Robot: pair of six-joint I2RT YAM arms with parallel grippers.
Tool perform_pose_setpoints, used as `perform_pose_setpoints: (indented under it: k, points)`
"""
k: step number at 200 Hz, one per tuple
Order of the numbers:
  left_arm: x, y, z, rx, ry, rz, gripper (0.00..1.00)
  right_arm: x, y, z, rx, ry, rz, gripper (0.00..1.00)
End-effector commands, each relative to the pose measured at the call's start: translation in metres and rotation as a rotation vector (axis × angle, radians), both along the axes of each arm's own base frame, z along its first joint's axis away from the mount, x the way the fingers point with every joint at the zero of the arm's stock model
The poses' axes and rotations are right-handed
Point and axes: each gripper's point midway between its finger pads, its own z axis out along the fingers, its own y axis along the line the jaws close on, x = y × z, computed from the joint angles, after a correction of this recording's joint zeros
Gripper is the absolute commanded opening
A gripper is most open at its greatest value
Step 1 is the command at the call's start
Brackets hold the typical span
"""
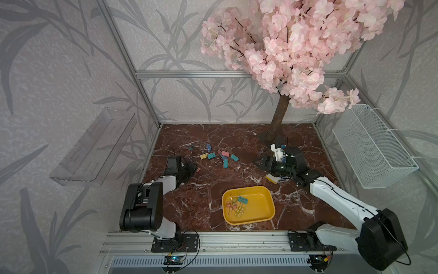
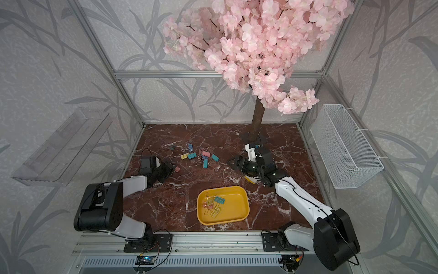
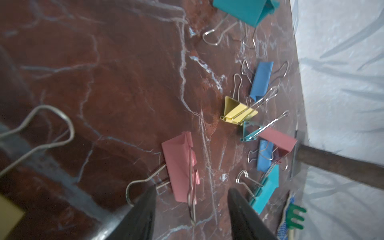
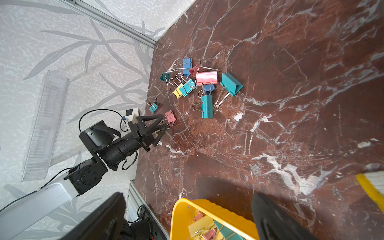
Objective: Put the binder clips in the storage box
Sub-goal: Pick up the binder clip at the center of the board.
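Left wrist view puts a pink clip [image 3: 178,166] flat on the worktop [image 3: 104,83] straight ahead of my left jaws. They stand partly open, one black finger [image 3: 143,214] on either side of the clip's near end. One wire handle of that clip curls up beside the finger. The picture is soft there, so I cannot tell whether they touch. I grip nothing.

In both top views, taking the far wall as twelve o'clock, my left jaws sit at about nine o'clock on the worktop, with the same pink clip at their tips.

The other loose binder clips [image 1: 211,155] lie at about eleven o'clock from the worktop's middle, well apart from the tray. They are teal, blue, pink and yellow, and several overlap, their wire handles crossing.

The yellow tray [image 1: 258,204] sits at six o'clock, near the front edge. It holds a small heap of clips [image 1: 237,205], pink, yellow and teal, gathered at its nine o'clock side.

My right jaws hang at about one o'clock from the tray, above the worktop. In the right wrist view they stand wide with nothing between them, and a corner of the tray shows below.

A white glove [image 1: 272,178] with a yellow cuff lies partly under my right arm. A tree trunk [image 1: 279,116] rises at one o'clock.
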Motion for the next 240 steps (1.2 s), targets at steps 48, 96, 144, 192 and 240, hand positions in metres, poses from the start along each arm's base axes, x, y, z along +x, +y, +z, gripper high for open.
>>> perform_pose_setpoints:
  k: [48, 96, 144, 192, 240]
  points:
    - [0.011, 0.007, 0.008, 0.05, -0.013, -0.011, 0.29, 0.002, 0.002, 0.002, 0.002, -0.006, -0.003, 0.99]
    - [0.015, 0.013, 0.006, 0.092, 0.002, -0.004, 0.33, 0.002, 0.002, 0.004, -0.003, -0.01, -0.002, 0.99]
    - [0.018, 0.007, 0.016, 0.102, -0.023, -0.059, 0.0, 0.002, 0.001, 0.005, -0.004, -0.011, -0.011, 0.99]
    - [0.011, -0.03, 0.06, 0.192, -0.123, -0.243, 0.0, 0.009, 0.002, 0.007, -0.018, -0.024, -0.012, 0.99]
    - [-0.032, -0.12, 0.14, 0.51, -0.263, -0.579, 0.0, 0.011, 0.002, 0.007, -0.036, -0.04, -0.002, 0.99]
